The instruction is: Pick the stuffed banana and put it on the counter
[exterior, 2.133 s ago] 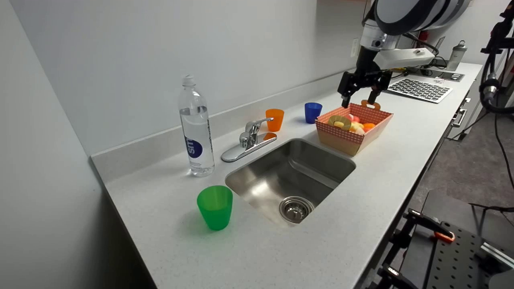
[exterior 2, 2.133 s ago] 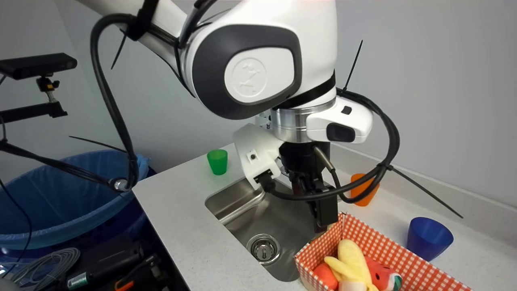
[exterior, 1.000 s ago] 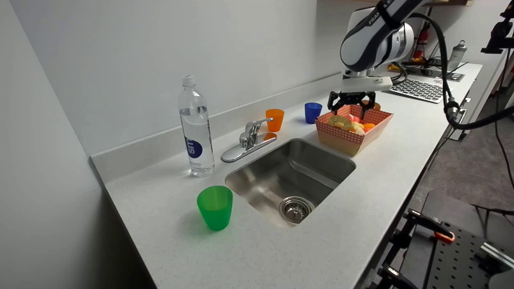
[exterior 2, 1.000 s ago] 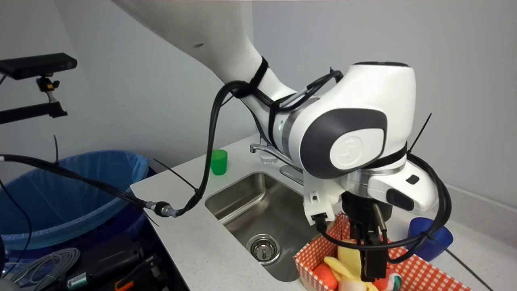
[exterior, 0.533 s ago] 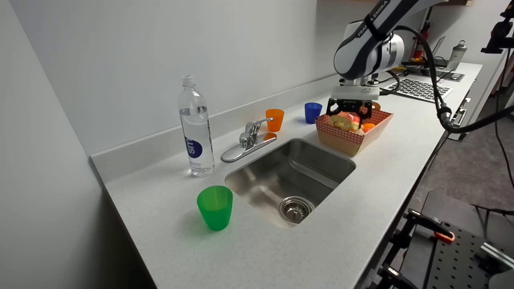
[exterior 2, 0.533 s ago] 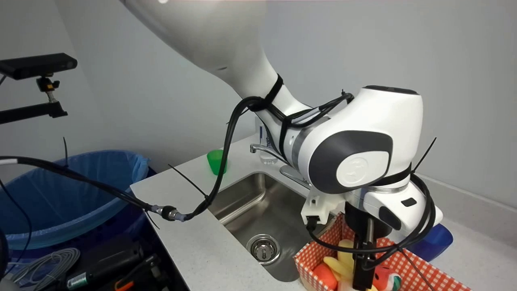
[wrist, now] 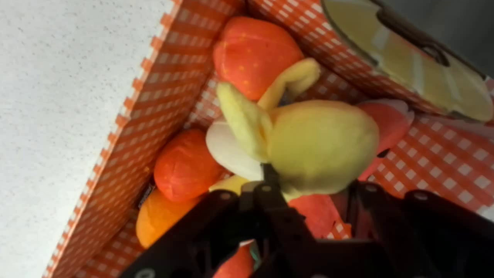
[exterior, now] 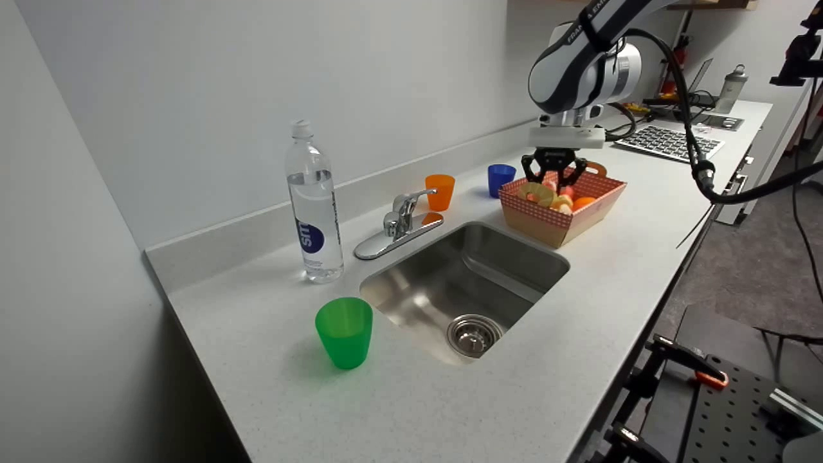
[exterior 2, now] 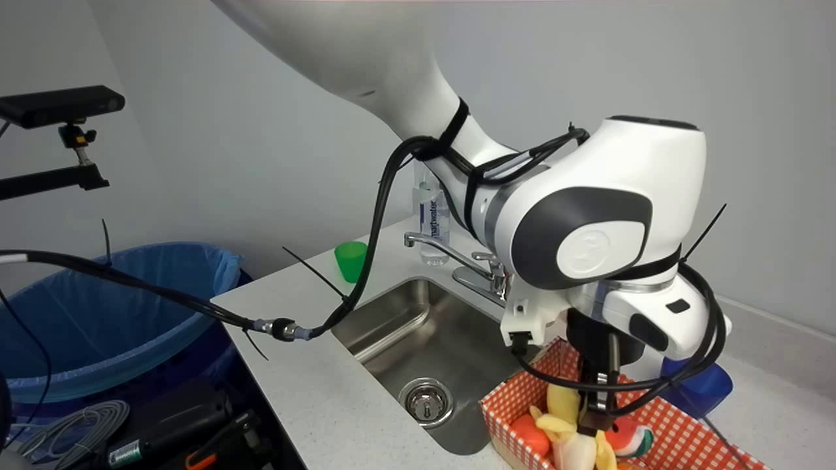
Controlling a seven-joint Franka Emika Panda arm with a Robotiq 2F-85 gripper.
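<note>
The stuffed banana point(wrist: 320, 143) is a yellow soft toy with pale peel flaps, lying among other toys in the checked basket. In the wrist view my gripper point(wrist: 310, 181) has its two dark fingers on either side of the banana's rounded body, pressing against it. An exterior view shows the banana's white and yellow part point(exterior 2: 575, 452) right beside the lowered finger. The fingertips themselves are partly hidden by the toy. Around the sink runs the pale grey counter point(exterior: 450, 411), which carries the basket.
The red-checked basket point(exterior: 524, 222) has upright handle flaps and holds several red and orange toys point(wrist: 254, 54). Close by stand a blue cup point(exterior: 501, 180), an orange cup point(exterior: 440, 192) and the faucet point(exterior: 402, 218). Further off are the sink point(exterior 2: 392, 339), a green cup point(exterior: 345, 331) and a bottle point(exterior: 315, 212).
My gripper has come down into the basket, its fingers have drawn together on the banana, and it has since risen slightly. The basket has shifted a little.
</note>
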